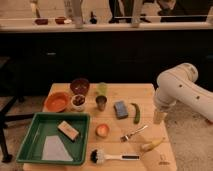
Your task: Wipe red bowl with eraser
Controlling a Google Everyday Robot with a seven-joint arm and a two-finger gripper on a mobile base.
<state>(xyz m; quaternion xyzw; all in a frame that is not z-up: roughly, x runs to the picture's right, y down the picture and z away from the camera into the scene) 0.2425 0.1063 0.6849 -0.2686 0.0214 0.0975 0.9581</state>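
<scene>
While the white arm (179, 86) bends down at the right edge of the table (145, 93), its pincer (159, 116) hangs just off that edge, fingers apart and holding nothing, well away from both task things. The eraser (68, 130) lies inside the green tray (31, 132) at the table's front left, in the tray's upper right part, turned at a slant, with a pale grey sheet (53, 148) beside it lower down. The red bowl (56, 101) sits on the table just behind the tray, near the left edge. Right of it stands a small white bowl (78, 102) with dark contents, and behind that a maroon bowl (79, 86). A green cup (102, 88) and a metal cup (101, 103) stand near the middle. A blue-grey block (120, 109) and a green pod-shaped vegetable (136, 113) lie between the cups and the pincer. Nearer the front are a small red fruit (102, 130), a fork (133, 133), a banana (151, 145) and a black-bristled brush (114, 157).
</scene>
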